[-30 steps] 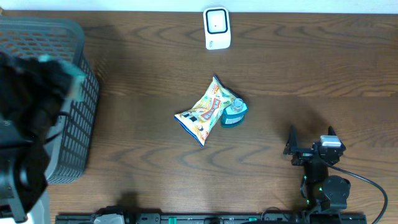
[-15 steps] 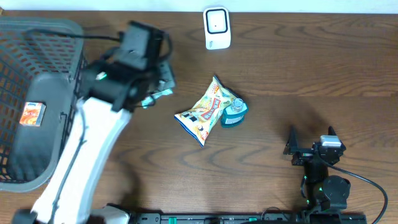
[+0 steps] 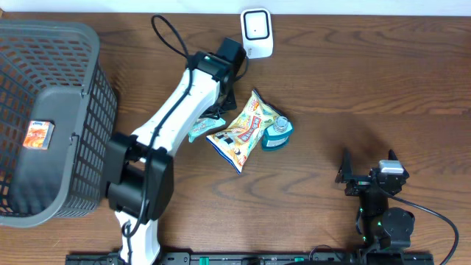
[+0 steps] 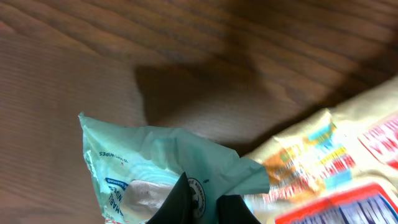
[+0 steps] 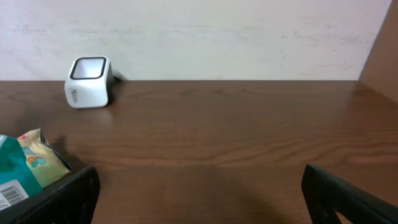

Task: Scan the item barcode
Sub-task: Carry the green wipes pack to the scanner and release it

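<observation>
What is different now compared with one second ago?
The left tool, shut on a pale green wipes pack, swung from over the basket rightwards to the snack bag, near the scanner. Snack bag, blue container, scanner, basket and the open right tool stayed put.

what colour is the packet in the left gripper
Pale mint green; the packet shows best in the left wrist view.
</observation>
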Robot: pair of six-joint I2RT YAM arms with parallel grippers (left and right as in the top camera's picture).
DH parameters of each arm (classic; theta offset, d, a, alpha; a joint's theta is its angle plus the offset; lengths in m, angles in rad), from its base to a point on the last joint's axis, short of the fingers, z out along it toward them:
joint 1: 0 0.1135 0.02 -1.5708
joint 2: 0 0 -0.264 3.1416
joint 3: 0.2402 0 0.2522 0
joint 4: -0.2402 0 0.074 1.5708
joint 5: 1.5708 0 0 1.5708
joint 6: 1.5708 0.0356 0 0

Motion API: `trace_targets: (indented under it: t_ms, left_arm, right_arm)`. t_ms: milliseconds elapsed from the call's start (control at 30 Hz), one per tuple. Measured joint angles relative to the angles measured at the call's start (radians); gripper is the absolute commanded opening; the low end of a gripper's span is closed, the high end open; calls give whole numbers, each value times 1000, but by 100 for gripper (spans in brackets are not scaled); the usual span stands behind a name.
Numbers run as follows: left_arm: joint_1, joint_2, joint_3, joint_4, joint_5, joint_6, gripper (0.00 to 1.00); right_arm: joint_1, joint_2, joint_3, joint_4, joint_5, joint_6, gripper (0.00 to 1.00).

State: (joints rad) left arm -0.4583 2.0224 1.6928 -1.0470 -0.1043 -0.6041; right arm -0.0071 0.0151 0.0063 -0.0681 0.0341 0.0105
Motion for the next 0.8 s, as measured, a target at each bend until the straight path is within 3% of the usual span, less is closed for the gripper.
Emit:
trace_targets:
  t_ms: [233, 800]
  left_arm:
    - [0, 80, 0, 6, 0, -51, 8]
    - [0, 85, -62, 86, -3, -163, 7]
  right_arm:
    - [0, 0, 0, 0, 0, 0, 99]
    - [0, 0, 0, 0, 0, 0, 99]
